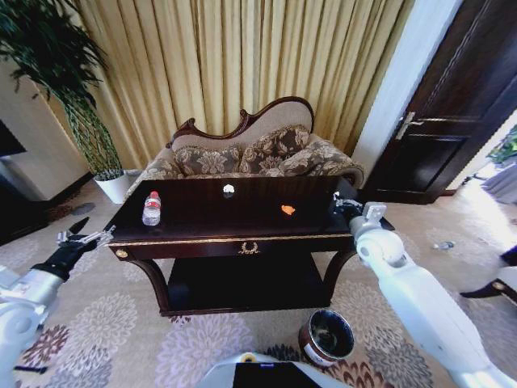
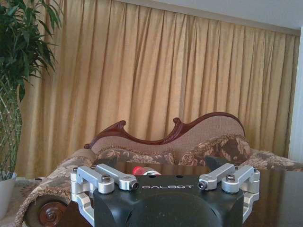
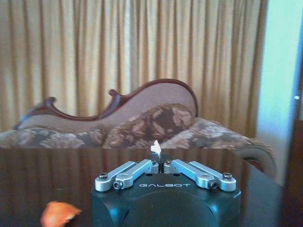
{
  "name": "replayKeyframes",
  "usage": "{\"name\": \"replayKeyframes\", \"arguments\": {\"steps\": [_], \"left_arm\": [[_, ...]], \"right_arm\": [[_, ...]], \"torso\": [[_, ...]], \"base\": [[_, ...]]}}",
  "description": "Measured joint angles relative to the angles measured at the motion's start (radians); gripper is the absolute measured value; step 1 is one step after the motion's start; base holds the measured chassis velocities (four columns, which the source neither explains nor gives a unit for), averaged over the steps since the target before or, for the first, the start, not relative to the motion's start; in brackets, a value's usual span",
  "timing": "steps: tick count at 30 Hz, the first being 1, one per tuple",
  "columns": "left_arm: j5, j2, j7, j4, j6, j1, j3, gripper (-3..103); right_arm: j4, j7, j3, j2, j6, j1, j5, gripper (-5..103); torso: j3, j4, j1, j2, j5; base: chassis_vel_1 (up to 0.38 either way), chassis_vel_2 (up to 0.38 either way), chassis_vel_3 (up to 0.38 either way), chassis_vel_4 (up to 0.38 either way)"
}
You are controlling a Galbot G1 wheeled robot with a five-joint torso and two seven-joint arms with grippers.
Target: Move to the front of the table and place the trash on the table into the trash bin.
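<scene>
The dark table (image 1: pixel 202 217) with gold trim stands right in front of me. On its left end a clear bottle (image 1: pixel 151 208) with a red cap lies on its side. A white scrap (image 1: pixel 229 191) lies at the back middle and an orange scrap (image 1: pixel 287 210) right of centre. The dark round trash bin (image 1: pixel 327 335) sits on the carpet by the table's front right leg. My left gripper (image 1: pixel 85 237) hovers open just off the table's left front corner, aimed toward the bottle's red cap (image 2: pixel 138 170). My right gripper (image 1: pixel 342 204) is shut at the right end, holding another white scrap.
A carved-back patterned sofa (image 1: pixel 250 153) stands close behind the table, before gold curtains. A tall plant (image 1: pixel 56 73) in a white pot (image 1: pixel 113 184) is at the back left, a dark door (image 1: pixel 452 121) at the right. A small bottle (image 1: pixel 443 245) lies on the carpet to the right.
</scene>
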Motion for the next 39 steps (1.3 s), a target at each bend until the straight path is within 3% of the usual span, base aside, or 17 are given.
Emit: {"name": "replayKeyframes", "arguments": {"steps": [9, 23, 39], "left_arm": [[-0.001, 0.009, -0.004, 0.002, 0.000, -0.005, 0.002, 100], [0.003, 0.010, -0.009, -0.003, 0.003, -0.009, 0.007, 100], [0.002, 0.012, -0.009, -0.006, 0.003, -0.007, 0.002, 100]], "right_arm": [[0.115, -0.018, -0.012, 0.035, 0.008, -0.072, -0.029, 1], [0.122, -0.016, -0.010, 0.060, 0.007, -0.095, -0.054, 1], [0.123, -0.015, -0.009, 0.065, 0.007, -0.102, -0.064, 1]], "torso": [[0.000, 0.0000, 0.000, 0.000, 0.0000], [0.000, -0.0001, 0.000, 0.000, 0.0001], [0.000, 0.0000, 0.000, 0.000, 0.0001]], "base": [[0.000, 0.000, 0.000, 0.000], [0.025, -0.019, -0.019, 0.026], [0.138, -0.139, -0.141, 0.140]]}}
